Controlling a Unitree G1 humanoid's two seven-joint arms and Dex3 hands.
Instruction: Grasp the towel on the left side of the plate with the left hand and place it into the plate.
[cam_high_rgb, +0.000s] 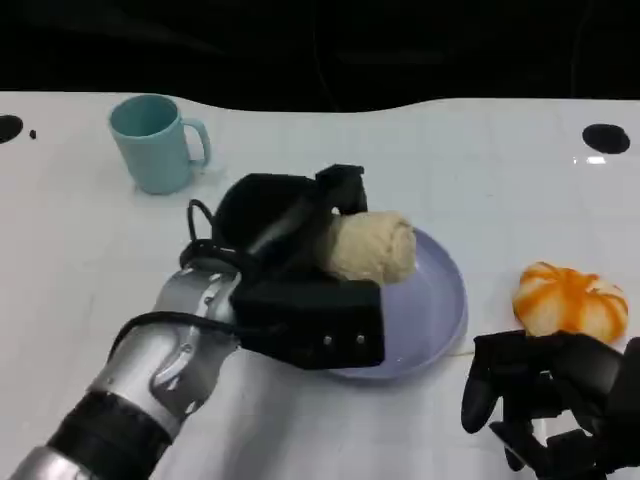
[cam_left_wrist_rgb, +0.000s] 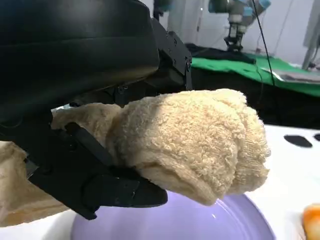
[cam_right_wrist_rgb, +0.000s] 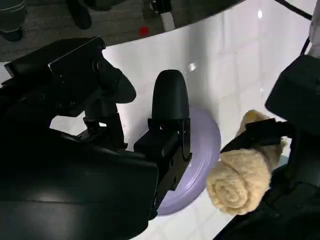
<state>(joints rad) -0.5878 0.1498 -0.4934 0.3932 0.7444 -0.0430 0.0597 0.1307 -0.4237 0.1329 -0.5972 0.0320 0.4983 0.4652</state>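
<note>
Left hand (cam_high_rgb: 300, 275) clasps rolled towel (cam_high_rgb: 372, 246) above plate (cam_high_rgb: 435, 310); lower toward plate's 9 o'clock side, then release.

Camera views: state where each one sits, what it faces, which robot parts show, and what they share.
Head view: high on the robot, looking down at the table; silver left forearm, left hand gripping the towel over the plate, right hand low.
Left wrist view: behind the left hand, facing the towel above the plate.
Right wrist view: behind the right hand, facing plate and towel.
Shared: towel, plate.
</note>
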